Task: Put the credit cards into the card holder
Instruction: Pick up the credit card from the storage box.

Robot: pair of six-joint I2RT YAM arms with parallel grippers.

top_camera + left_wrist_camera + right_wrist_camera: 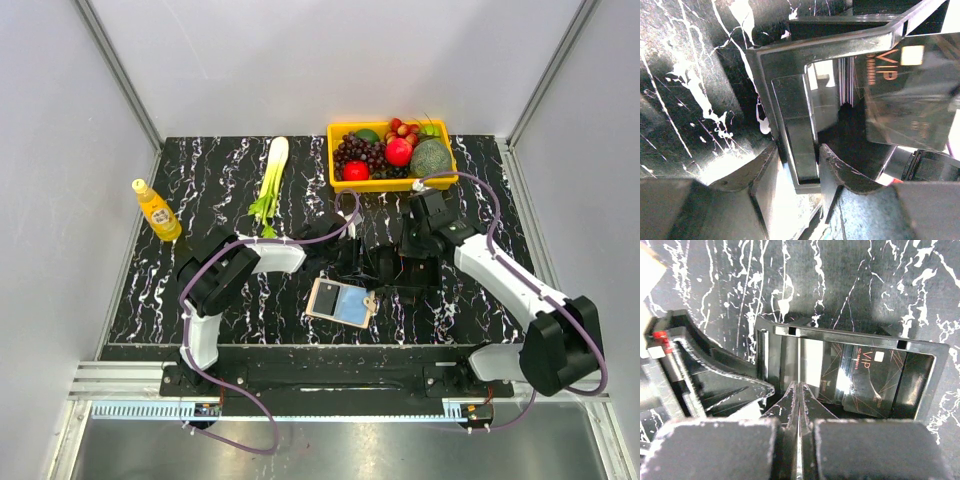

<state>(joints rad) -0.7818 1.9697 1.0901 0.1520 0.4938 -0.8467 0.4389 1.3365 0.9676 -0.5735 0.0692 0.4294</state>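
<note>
A black card tray (418, 272) stands mid-table, with black VIP credit cards (870, 380) leaning inside it. My left gripper (800, 170) is shut on the tray's near wall (801, 150); it reaches the tray from the left (362, 262). My right gripper (799, 386) hangs over the tray (405, 256), its fingertips pressed together on a thin card seen edge-on (799, 360). One VIP card (910, 90) tilts at the tray's right. The card holder (340, 302) lies open in front of the tray, showing dark grey and light blue panels, with no gripper on it.
A yellow basket (392, 184) of fruit stands at the back, close behind the right arm. A green stalk vegetable (272, 175) lies back left and an orange juice bottle (157, 210) stands at the far left. Grey walls close in on both sides.
</note>
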